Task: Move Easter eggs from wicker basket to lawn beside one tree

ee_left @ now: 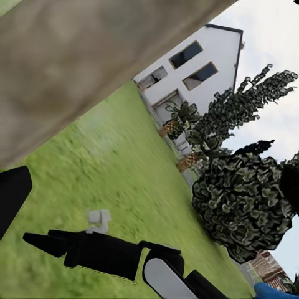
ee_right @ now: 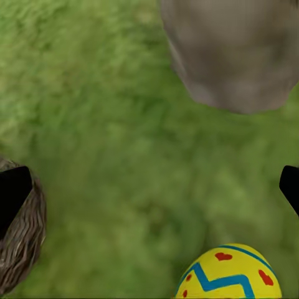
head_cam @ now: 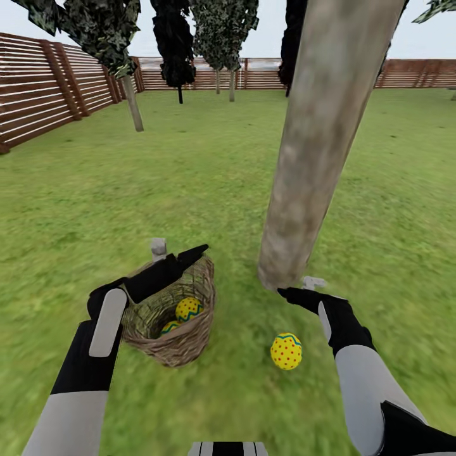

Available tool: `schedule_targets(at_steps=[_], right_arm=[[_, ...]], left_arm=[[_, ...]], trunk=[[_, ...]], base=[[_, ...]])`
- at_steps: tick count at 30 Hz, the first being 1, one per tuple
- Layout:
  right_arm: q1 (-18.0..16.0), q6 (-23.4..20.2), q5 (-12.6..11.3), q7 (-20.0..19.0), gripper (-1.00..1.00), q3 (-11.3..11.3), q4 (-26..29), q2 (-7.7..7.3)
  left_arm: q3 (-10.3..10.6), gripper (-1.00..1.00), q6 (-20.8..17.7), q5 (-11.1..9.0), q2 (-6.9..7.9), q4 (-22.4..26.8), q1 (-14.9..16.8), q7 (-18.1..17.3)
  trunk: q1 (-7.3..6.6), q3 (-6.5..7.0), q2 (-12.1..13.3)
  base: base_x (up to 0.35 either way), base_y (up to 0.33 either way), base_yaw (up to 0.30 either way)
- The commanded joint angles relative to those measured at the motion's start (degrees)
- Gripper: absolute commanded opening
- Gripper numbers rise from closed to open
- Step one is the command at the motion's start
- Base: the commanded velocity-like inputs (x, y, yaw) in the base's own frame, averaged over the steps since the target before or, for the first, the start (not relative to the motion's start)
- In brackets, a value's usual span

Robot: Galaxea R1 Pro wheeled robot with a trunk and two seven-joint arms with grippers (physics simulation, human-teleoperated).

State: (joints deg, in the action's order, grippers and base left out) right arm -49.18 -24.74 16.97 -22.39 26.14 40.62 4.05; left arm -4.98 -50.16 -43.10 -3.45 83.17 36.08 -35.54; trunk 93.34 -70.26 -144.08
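Egg on lawn: one egg (head_cam: pixel 286 351) on grass (head_cam: pixel 209 190) nr my R arm, close to trunk base
R pincer (head_cam: pixel 297 293): above grass by trunk; fingers apart, empty
L pincer (head_cam: pixel 180 259): over basket (head_cam: pixel 183 345) rim; can't tell gap
Basket: 2 eggs (head_cam: pixel 189 308) inside
Tree (head_cam: pixel 316 145): thick trunk beyond egg
Far: fence (head_cam: pixel 38 95)

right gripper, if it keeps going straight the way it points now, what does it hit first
Most likely bare lawn. The right gripper points at grass between the egg, the tree trunk and the basket, with its fingers spread wide. Depth is unclear, though.
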Motion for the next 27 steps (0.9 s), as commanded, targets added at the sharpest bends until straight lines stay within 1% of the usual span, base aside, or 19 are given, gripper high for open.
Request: schedule_targets(at_steps=[1,11,16,27], right_arm=[[0.0,-0.2,0.6,-0.5,1.0,0.4,0.1,0.08],[0.0,-0.2,0.6,-0.5,1.0,0.4,0.1,0.12],[0.0,-0.2,0.7,-0.5,1.0,0.4,0.1,0.13],[0.0,-0.2,0.8,-0.5,1.0,0.4,0.2,0.17]], left_arm=[[-0.1,1.0,-0.3,0.1,-0.06,0.0,0.0,-0.2],[0.0,1.0,-0.3,0.1,-0.06,0.0,0.0,-0.2],[0.1,1.0,-0.3,0.1,0.72,0.0,0.0,-0.3],[0.1,1.0,-0.3,0.1,0.9,0.0,0.0,-0.3]], trunk=[[-0.03,0.21,0.0],[-0.29,2.67,0.1],[-0.42,3.87,0.2],[-0.7,6.32,0.3]], base=[[0.0,0.0,0.249],[0.0,0.0,0.222],[0.0,0.0,0.15],[0.0,0.0,0.017]])
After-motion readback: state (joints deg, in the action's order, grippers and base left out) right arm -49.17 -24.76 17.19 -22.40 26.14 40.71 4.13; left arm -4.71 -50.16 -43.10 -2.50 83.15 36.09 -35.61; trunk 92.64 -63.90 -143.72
